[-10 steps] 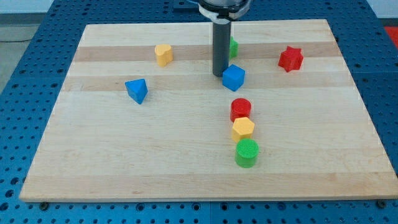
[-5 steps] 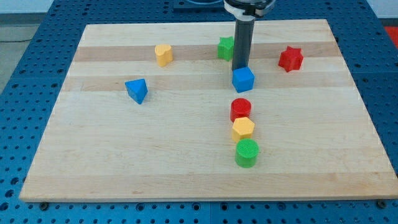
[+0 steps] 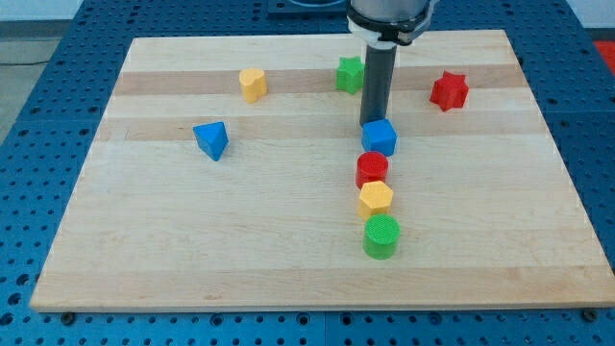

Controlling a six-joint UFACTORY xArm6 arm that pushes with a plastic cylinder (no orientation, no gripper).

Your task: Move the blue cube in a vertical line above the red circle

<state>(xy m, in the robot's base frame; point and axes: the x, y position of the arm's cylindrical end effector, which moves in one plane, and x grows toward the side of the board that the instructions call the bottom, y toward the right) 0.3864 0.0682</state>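
Observation:
The blue cube sits near the board's middle, just above the red circle and touching or nearly touching it, a little to its right. My tip rests against the cube's upper edge, on the side towards the view's top. Below the red circle, a yellow hexagon and a green circle continue a near-vertical column.
A green star lies just left of the rod near the view's top. A red star is at the upper right, a yellow heart-like block at the upper left, and a blue triangular block at the left.
My tip has moved right and then down the view, pushing the blue cube from the upper left of the red circle down to sit just above it.

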